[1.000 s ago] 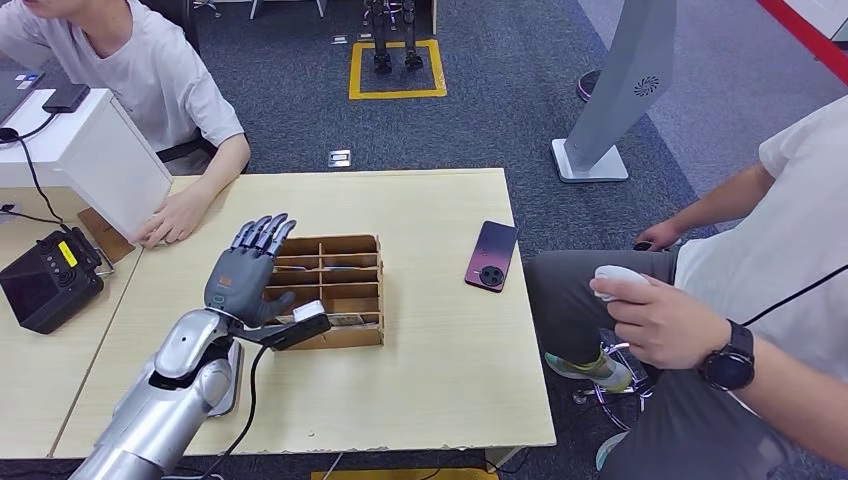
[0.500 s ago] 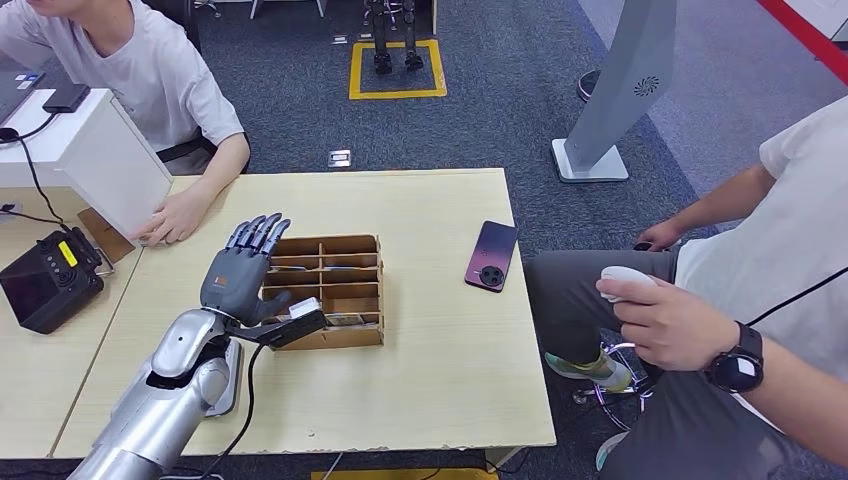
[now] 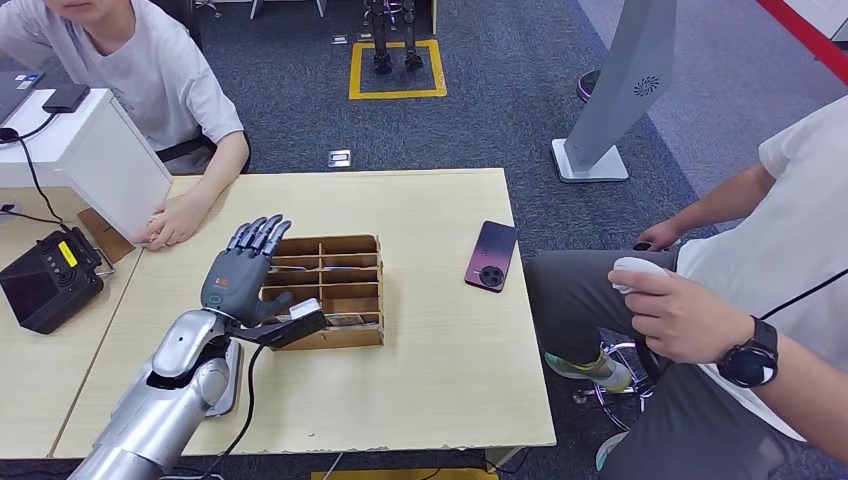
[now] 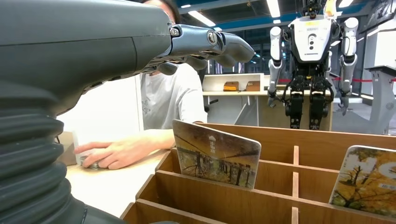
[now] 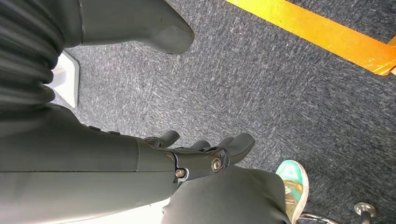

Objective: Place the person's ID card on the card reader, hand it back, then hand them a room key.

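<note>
My left hand (image 3: 240, 272) hovers with its fingers stretched out over the left side of the wooden compartment box (image 3: 345, 262), holding nothing. In the left wrist view the hand (image 4: 140, 49) hangs above picture-printed key cards (image 4: 217, 154) that stand in the box's slots. A black camera with a white top is mounted on my left wrist, by the box's front left corner. The person at the far left rests a hand (image 3: 172, 222) flat on the table. My right hand (image 5: 205, 156) hangs beside my body above the carpet, empty, with its fingers loosely apart.
A dark phone (image 3: 490, 255) lies right of the box. A black device (image 3: 45, 280) and a white box (image 3: 95, 160) stand at the left. A seated person at the right holds a white object (image 3: 635, 270). A cable (image 3: 248, 400) runs from my left wrist camera to the front edge.
My left hand shifted very slightly left and has held still since. The person at the right moved the hand with the white object further right.
</note>
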Tool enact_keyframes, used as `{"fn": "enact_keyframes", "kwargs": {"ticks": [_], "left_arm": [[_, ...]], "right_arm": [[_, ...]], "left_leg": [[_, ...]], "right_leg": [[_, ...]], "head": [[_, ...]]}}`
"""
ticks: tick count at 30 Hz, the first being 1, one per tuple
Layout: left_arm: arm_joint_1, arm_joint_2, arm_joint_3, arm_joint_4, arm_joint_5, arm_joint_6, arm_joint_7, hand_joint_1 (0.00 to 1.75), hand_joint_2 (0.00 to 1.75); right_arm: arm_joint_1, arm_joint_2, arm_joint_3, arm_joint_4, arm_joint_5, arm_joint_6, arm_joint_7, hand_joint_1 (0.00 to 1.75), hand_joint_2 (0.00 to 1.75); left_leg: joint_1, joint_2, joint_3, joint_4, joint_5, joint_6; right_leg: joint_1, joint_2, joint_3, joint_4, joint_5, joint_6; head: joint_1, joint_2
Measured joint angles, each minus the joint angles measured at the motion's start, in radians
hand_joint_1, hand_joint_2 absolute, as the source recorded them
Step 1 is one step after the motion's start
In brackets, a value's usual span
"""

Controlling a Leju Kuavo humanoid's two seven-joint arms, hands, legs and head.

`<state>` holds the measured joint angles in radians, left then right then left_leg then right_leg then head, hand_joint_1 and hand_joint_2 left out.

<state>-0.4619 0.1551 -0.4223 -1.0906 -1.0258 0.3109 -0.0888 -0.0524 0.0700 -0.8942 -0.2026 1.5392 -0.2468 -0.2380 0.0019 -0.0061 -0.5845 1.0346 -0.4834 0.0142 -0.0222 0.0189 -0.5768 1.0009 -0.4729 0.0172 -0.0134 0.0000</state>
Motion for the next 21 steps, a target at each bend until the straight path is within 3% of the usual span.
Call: {"fn": "enact_keyframes", "kwargs": {"ticks": [21], "left_arm": [[-0.012, 0.000, 0.000, 0.000, 0.009, -0.054, -0.017, 0.00, 1.75]], "right_arm": [[0.000, 0.001, 0.000, 0.000, 0.000, 0.000, -0.004, 0.00, 1.75]], "left_leg": [[0.000, 0.000, 0.000, 0.000, 0.000, 0.000]], "right_leg": [[0.000, 0.000, 0.000, 0.000, 0.000, 0.000]], "head": [[0.000, 0.000]]}}
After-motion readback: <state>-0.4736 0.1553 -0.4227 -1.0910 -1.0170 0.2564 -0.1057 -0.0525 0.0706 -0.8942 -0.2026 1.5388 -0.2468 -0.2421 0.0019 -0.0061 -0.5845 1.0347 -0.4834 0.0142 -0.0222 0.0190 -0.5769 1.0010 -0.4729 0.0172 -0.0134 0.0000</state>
